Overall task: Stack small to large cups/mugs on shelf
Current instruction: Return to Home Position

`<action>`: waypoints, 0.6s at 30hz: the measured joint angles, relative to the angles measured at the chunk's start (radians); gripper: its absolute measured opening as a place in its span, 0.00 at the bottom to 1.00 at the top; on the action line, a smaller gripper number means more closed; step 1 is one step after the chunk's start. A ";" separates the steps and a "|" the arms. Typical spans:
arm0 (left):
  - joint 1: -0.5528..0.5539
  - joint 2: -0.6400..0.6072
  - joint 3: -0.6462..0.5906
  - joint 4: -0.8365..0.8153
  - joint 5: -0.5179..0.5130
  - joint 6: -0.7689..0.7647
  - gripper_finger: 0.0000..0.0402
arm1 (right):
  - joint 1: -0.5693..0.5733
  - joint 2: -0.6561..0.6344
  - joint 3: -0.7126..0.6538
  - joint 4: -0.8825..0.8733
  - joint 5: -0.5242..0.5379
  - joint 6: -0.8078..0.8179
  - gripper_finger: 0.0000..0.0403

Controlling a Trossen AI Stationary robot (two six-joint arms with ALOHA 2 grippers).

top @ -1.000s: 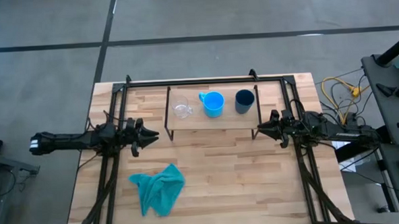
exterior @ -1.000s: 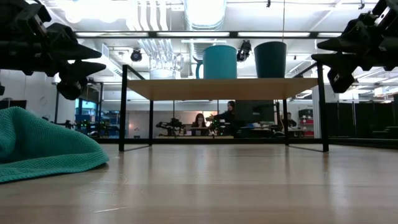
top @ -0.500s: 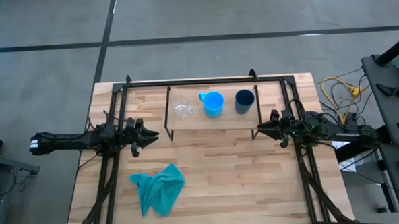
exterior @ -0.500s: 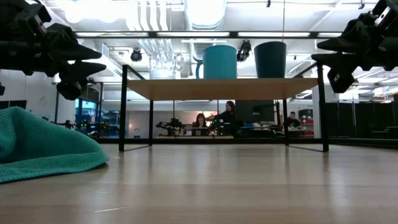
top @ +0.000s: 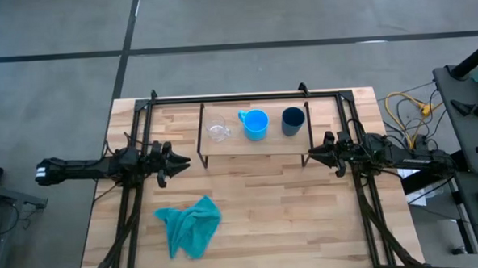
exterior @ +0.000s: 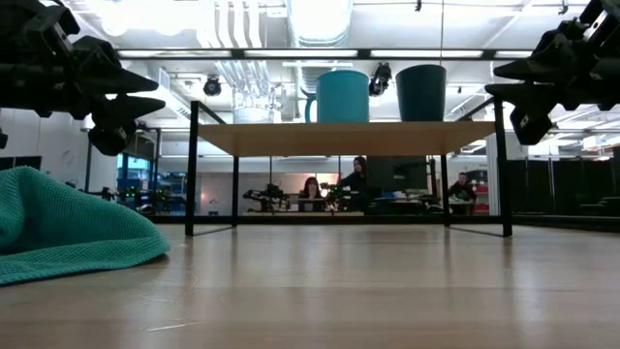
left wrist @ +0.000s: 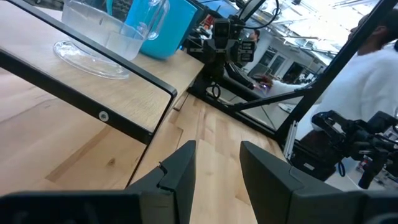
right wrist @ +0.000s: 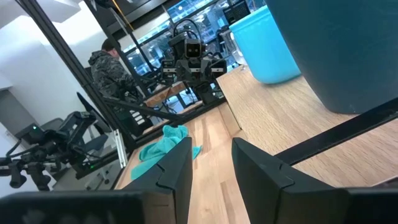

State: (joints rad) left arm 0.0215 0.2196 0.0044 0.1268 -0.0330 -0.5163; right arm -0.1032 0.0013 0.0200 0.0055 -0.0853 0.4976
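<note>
Three cups stand upright in a row on the shelf [top: 256, 146], a light-wood board on black wire legs: the clear cup [top: 216, 128] toward the table's left, the bright blue mug [top: 256, 123] in the middle, the dark navy cup [top: 292, 120] toward the right. My left gripper [top: 184, 161] hovers open above the table off the shelf's left end. My right gripper [top: 312, 157] hovers open off the shelf's right end. The left wrist view shows the clear cup [left wrist: 102, 34] and blue mug [left wrist: 163, 25]; the right wrist view shows the navy cup [right wrist: 348, 50] and blue mug [right wrist: 264, 46].
A teal cloth [top: 188, 224] lies crumpled on the table's near left part. Black frame rails [top: 229, 97] run along the far edge and both sides. Bare wood [top: 283, 213] stretches between the shelf and the near edge. People sit in the room beyond [exterior: 354, 179].
</note>
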 joint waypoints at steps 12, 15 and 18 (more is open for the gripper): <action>0.000 0.000 0.000 0.000 0.000 0.000 0.28 | 0.000 0.000 0.000 0.000 0.000 0.000 0.27; 0.000 0.000 0.000 0.000 0.000 0.000 0.28 | 0.000 0.000 0.000 -0.001 0.000 0.000 0.26; 0.000 0.000 0.000 -0.001 0.000 0.000 0.28 | 0.000 0.000 0.000 -0.001 0.000 0.000 0.26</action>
State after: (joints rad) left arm 0.0216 0.2199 0.0044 0.1258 -0.0330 -0.5163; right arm -0.1032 0.0016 0.0196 0.0048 -0.0849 0.4976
